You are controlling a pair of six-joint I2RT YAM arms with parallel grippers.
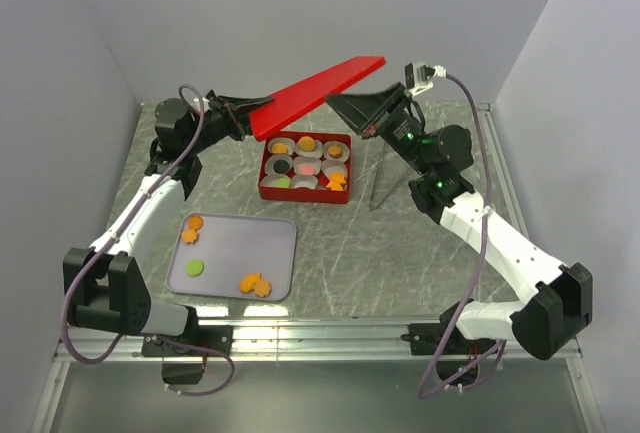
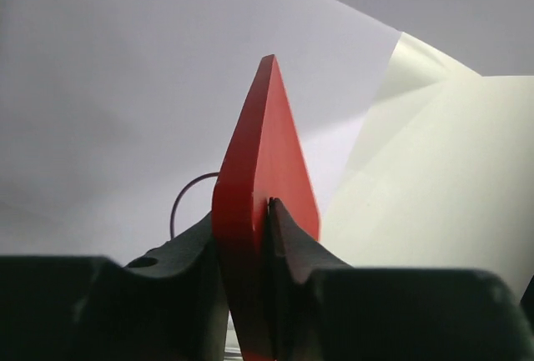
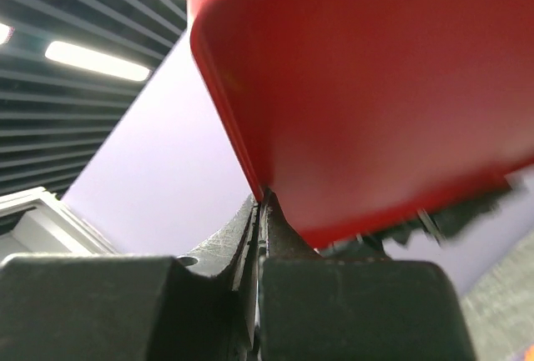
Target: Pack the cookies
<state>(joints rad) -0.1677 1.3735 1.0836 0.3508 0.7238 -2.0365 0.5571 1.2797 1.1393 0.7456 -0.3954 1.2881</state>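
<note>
- Some cookies already in red box; five more wait on tray
- Red lid aloft, not yet on; only left fingers clamp it

Overhead view. You see a green-grey marbled table enclosed by plain white walls on the left, far and right sides. A red box sits on the table at centre, slightly towards the far side, and holds nine white paper cups in three rows of three. A red lid is raised clear of the table at the far side of the box and tilted, with its right end higher than its left. A lavender-grey tray with rounded corners lies flat to the near left of the box, apart from it. Just right of the box, a slender metal piece lies on the table; you cannot tell what kind.
</note>
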